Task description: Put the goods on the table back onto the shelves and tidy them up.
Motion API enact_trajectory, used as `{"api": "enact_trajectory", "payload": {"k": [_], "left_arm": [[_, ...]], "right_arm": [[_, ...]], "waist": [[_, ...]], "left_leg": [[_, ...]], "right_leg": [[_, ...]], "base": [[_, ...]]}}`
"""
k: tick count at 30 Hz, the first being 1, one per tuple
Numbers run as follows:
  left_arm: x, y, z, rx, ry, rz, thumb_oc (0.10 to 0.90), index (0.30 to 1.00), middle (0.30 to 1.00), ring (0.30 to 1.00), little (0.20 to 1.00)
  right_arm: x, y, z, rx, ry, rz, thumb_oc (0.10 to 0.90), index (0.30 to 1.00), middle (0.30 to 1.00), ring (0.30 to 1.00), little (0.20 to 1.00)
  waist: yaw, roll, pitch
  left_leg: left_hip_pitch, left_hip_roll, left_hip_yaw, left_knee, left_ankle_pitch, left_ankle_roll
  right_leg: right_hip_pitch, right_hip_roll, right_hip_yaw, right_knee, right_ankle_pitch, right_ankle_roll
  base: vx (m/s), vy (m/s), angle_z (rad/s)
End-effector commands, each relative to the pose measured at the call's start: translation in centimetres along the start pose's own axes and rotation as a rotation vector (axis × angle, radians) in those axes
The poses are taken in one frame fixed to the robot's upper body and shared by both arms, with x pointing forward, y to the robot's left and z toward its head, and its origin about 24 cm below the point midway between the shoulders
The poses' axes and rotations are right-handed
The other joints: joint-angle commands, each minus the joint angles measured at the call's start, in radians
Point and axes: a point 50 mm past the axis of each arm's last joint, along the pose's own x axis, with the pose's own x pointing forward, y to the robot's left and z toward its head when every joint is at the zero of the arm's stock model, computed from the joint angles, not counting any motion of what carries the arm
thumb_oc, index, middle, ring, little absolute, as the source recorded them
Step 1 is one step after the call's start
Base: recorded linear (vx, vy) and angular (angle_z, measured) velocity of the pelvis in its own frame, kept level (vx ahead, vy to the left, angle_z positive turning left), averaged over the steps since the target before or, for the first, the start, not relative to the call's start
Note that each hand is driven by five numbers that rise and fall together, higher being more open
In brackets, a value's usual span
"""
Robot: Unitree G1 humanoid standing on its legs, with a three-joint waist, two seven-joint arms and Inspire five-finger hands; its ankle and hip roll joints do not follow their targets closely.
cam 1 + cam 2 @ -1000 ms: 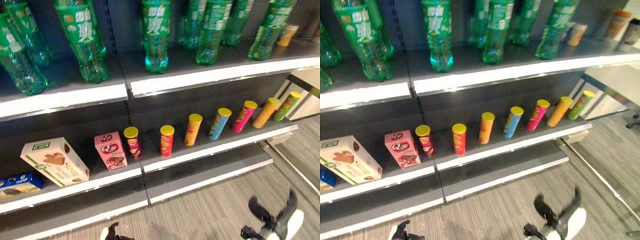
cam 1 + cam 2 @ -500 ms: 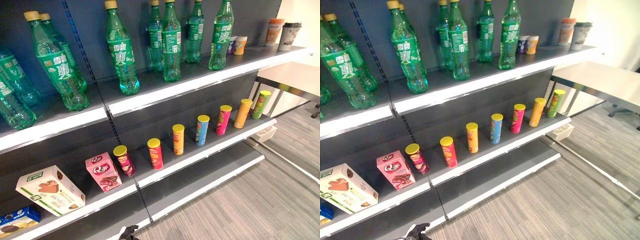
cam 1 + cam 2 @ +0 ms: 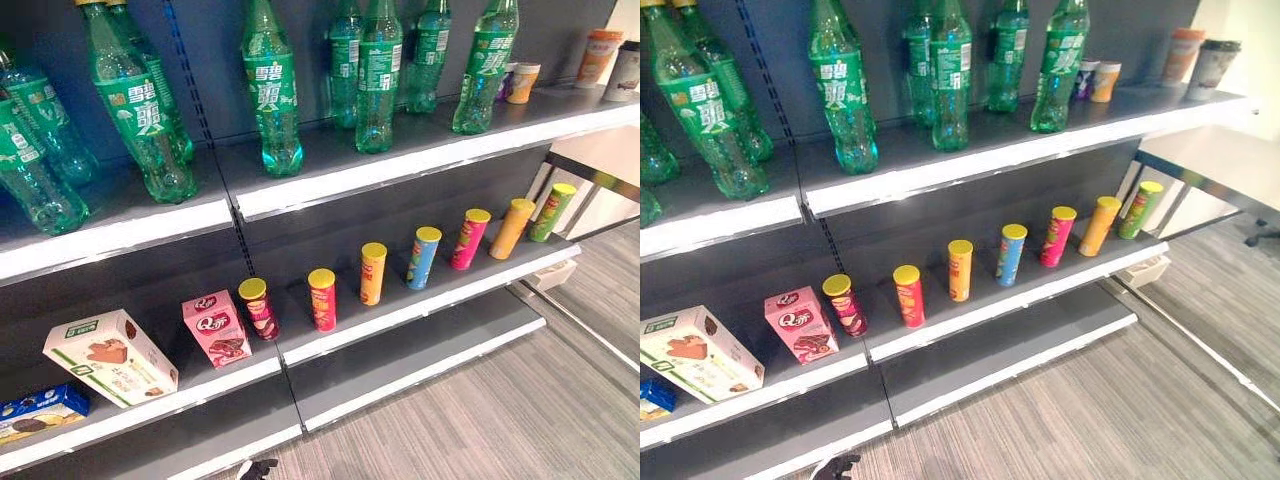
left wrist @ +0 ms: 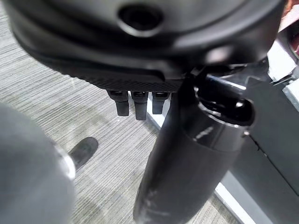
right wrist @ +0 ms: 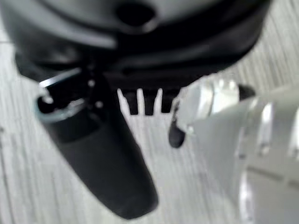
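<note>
Several green bottles [image 3: 270, 90] stand on the upper shelf [image 3: 400, 165]. A row of several coloured snack cans [image 3: 372, 272] lines the middle shelf [image 3: 430, 305]. To their left sit a pink box [image 3: 216, 328], a tilted white box [image 3: 110, 357] and a blue packet [image 3: 40, 412]. My left hand [image 4: 196, 154] hangs over the grey floor by the shelf base, its fingers [image 4: 135, 102] relaxed and holding nothing; its tip pokes in at the eye view's bottom edge [image 3: 262, 466]. Over the floor too, my right hand [image 5: 107, 154] is open and holds nothing.
Paper cups [image 3: 600, 55] stand at the upper shelf's right end. A pale table [image 3: 1210, 150] juts in to the right of the shelves, with a white bin [image 3: 1145, 270] under it. The bottom shelf [image 3: 410, 350] is low. Striped grey floor [image 3: 520, 420] spreads in front.
The camera has swung, so the shelves shifted in view. My right hand, at the lower right one second ago, has left the eye views. The goods on the shelves have not moved.
</note>
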Motion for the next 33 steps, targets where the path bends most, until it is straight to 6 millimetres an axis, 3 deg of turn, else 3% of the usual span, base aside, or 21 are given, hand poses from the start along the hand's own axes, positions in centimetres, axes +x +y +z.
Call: {"api": "enact_trajectory", "payload": {"k": [1,3,4,5,6,9,14,19,26,28,29,30,33], "left_arm": [[0.6,2.5,2.9,-0.032,-0.092,0.064,0.800,0.900,0.900,0.900,0.900],[0.6,2.6,2.3,-0.050,-0.073,0.070,0.800,0.900,0.900,0.900,0.900],[0.2,4.7,3.6,-0.116,-0.202,0.061,0.800,0.900,0.900,0.900,0.900],[0.2,4.4,4.1,-0.107,-0.223,0.047,0.800,0.900,0.900,0.900,0.900],[0.2,3.5,4.3,-0.082,-0.232,0.027,0.800,0.900,0.900,0.900,0.900],[0.2,3.1,4.2,-0.046,-0.222,0.010,0.800,0.900,0.900,0.900,0.900],[0.1,2.7,4.8,0.015,-0.252,-0.016,0.800,0.900,0.900,0.900,0.900],[0.0,2.9,6.0,0.039,-0.307,-0.020,0.800,0.900,0.900,0.900,0.900],[-2.2,4.7,13.6,0.140,-0.638,0.008,0.800,0.900,0.900,0.900,0.900],[-3.7,5.9,17.2,0.170,-0.780,0.048,0.800,0.900,0.900,0.900,0.900],[-3.7,5.9,17.2,0.170,-0.780,0.048,0.800,0.900,0.900,0.900,0.900],[-4.4,6.5,19.1,0.138,-0.842,0.071,0.800,0.900,0.900,0.900,0.900],[-4.6,6.7,19.5,0.135,-0.855,0.079,0.800,0.900,0.900,0.900,0.900]], "right_arm": [[0.1,1.0,0.4,-0.115,-0.007,0.039,0.800,0.900,0.900,0.900,0.900],[0.2,1.1,0.7,-0.109,-0.015,0.033,0.800,0.900,0.900,0.900,0.900],[-0.5,7.1,4.3,-0.236,-0.148,0.331,0.800,0.900,0.900,0.900,0.900],[-0.5,7.4,4.4,-0.275,-0.158,0.339,0.800,0.900,0.900,0.900,0.900],[-0.6,7.6,4.3,-0.296,-0.157,0.340,0.800,0.900,0.900,0.900,0.900],[-0.7,8.0,3.2,-0.286,-0.116,0.366,0.800,0.900,0.900,0.900,0.900],[-0.6,7.3,1.9,-0.325,-0.071,0.347,0.800,0.900,0.900,0.900,0.900],[-0.5,6.7,1.5,-0.353,-0.065,0.331,0.800,0.900,0.900,0.900,0.900],[-0.8,6.5,1.2,-0.382,-0.085,0.373,0.800,0.900,0.900,0.900,0.900],[-0.9,6.7,1.0,-0.399,-0.086,0.400,0.800,0.900,0.900,0.900,0.900],[-0.9,6.7,1.0,-0.399,-0.085,0.400,0.800,0.900,0.900,0.900,0.900],[-1.0,6.9,1.0,-0.429,-0.094,0.419,0.800,0.900,0.900,0.900,0.900],[-1.1,6.9,0.9,-0.444,-0.097,0.425,0.800,0.900,0.900,0.900,0.900]], "waist": [[0.019,-0.025,0.034],[0.023,-0.025,0.031],[-0.006,-0.059,0.174],[0.008,-0.053,0.168],[0.026,-0.037,0.160],[0.016,-0.013,0.125],[0.004,0.002,0.118],[-0.003,0.000,0.115],[-0.022,-0.007,0.118],[-0.028,-0.007,0.122],[-0.028,-0.007,0.122],[-0.034,-0.009,0.125],[-0.036,-0.008,0.125]], "left_leg": [[0.048,0.056,-0.039,0.010,-0.109,-0.037],[0.050,0.058,-0.044,0.010,-0.108,-0.038],[-0.171,0.074,-0.101,0.356,-0.162,-0.020],[-0.176,0.078,-0.122,0.280,-0.124,-0.027],[-0.145,0.076,-0.158,0.129,-0.076,-0.029],[-0.077,0.066,-0.147,0.028,-0.044,-0.033],[-0.023,0.048,-0.115,0.010,-0.060,-0.036],[0.002,0.044,-0.086,0.010,-0.080,-0.031],[0.017,0.044,-0.071,0.010,-0.098,-0.029],[0.012,0.048,-0.069,0.010,-0.097,-0.033],[0.012,0.048,-0.070,0.010,-0.097,-0.033],[0.009,0.052,-0.072,0.010,-0.096,-0.035],[0.008,0.053,-0.072,0.010,-0.096,-0.036]], "right_leg": [[-0.054,-0.071,-0.038,0.016,0.111,0.040],[-0.049,-0.069,-0.042,0.015,0.104,0.037],[-0.132,0.180,0.048,0.040,-0.016,-0.121],[-0.123,0.173,0.058,0.026,-0.012,-0.113],[-0.112,0.175,0.080,0.023,-0.018,-0.109],[-0.099,0.176,0.100,0.026,-0.023,-0.103],[-0.079,0.151,0.116,-0.001,-0.001,-0.084],[-0.068,0.141,0.134,-0.018,0.016,-0.072],[-0.067,0.138,0.151,-0.038,0.030,-0.059],[-0.075,0.138,0.152,-0.044,0.037,-0.056],[-0.075,0.138,0.152,-0.044,0.037,-0.056],[-0.081,0.141,0.152,-0.048,0.040,-0.055],[-0.083,0.142,0.151,-0.048,0.040,-0.055]], "base": [[0.04,-0.056,0.25],[0.06,-0.001,0.19],[0.16,0.140,0.03],[0.28,0.249,-0.20],[0.29,0.217,-0.29],[0.25,0.168,-0.37],[0.13,0.094,-0.20],[0.08,0.032,-0.20],[0.04,-0.024,-0.09],[0.01,-0.049,-0.14],[0.01,-0.053,-0.09],[0.01,-0.036,-0.05],[0.00,-0.016,-0.01]]}}
